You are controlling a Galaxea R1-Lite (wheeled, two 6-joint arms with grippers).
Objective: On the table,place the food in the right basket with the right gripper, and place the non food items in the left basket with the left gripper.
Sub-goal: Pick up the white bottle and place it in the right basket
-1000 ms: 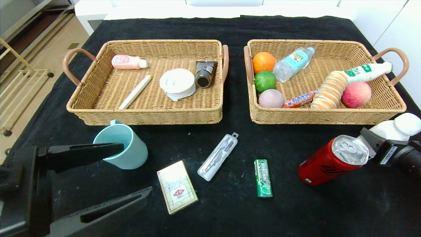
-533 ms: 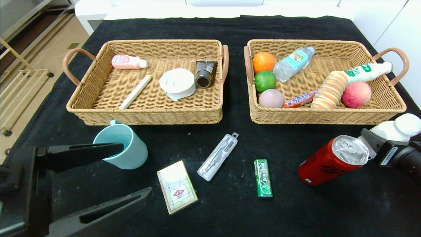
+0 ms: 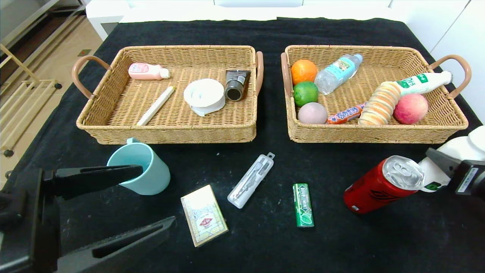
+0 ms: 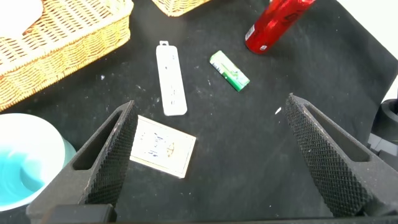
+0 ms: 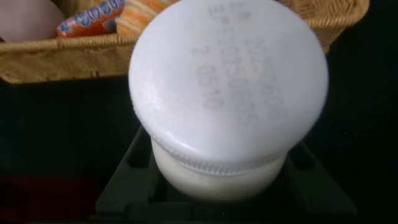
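Observation:
My right gripper [image 3: 449, 172] is shut on a white bottle [image 3: 460, 148] with a broad white cap [image 5: 230, 81], at the table's right edge just in front of the right basket [image 3: 371, 133]. A red can [image 3: 382, 184] stands right beside it. My left gripper [image 3: 157, 197] stands open at the front left, with nothing between its fingers; in the left wrist view the gripper [image 4: 210, 107] hangs over bare black cloth next to a card box [image 4: 163, 147]. A teal cup [image 3: 142, 170], a white case [image 3: 251, 180] and a green gum pack [image 3: 302, 204] lie on the table.
The left basket [image 3: 170, 132] holds a pink bottle, a white stick, a tape roll and a grey tube. Fruit, bottles, a snack stick and stacked biscuits fill the right basket. Both baskets have curved handles at their outer ends. The table ends close to my right gripper.
My right gripper has shifted slightly right and up with the white bottle in it. The left gripper and the things on the table have not moved.

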